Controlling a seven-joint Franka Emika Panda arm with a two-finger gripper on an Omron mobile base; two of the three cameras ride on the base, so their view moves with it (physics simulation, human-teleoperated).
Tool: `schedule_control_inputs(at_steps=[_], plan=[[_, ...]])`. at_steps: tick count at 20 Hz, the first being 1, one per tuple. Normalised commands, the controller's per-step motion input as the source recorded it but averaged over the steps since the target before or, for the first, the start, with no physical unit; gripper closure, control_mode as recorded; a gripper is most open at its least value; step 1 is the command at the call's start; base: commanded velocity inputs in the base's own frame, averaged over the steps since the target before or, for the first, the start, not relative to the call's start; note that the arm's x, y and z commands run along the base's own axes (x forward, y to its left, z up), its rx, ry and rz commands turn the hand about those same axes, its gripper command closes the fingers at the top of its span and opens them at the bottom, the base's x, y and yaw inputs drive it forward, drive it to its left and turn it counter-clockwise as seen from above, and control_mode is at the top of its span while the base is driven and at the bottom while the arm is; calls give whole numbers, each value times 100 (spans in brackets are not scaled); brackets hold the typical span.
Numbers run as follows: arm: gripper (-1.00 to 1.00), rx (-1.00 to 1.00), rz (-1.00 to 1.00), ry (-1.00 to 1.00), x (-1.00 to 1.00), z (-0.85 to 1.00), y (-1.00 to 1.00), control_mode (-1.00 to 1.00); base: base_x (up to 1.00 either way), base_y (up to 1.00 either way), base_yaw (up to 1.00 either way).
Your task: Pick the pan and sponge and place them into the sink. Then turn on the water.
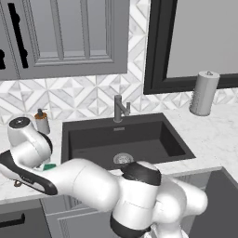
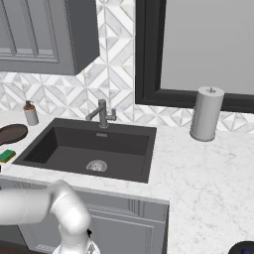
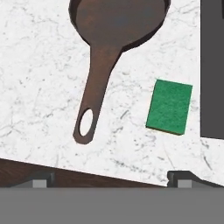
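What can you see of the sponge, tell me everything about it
The sponge is a small flat rectangle, green on top with a thin yellow edge underneath. It lies flat on the white marble counter, between the pan handle and the sink edge, touching neither. Nothing holds it.

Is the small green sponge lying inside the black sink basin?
No, the green sponge lies on the white marble counter, beside the brown pan's handle.
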Motion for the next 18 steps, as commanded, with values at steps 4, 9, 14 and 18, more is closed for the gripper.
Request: schedule_control_inputs(at_steps=[4, 9, 14, 18], plan=[[-100, 0, 0, 0, 12, -35, 0, -100, 0, 0, 0], [-100, -1, 0, 0, 23, -29, 10, -100, 0, 0, 0], [-100, 0, 0, 0, 28, -22, 23, -100, 0, 0, 0], [-100, 0, 0, 0, 11, -19, 20, -100, 0, 0, 0]])
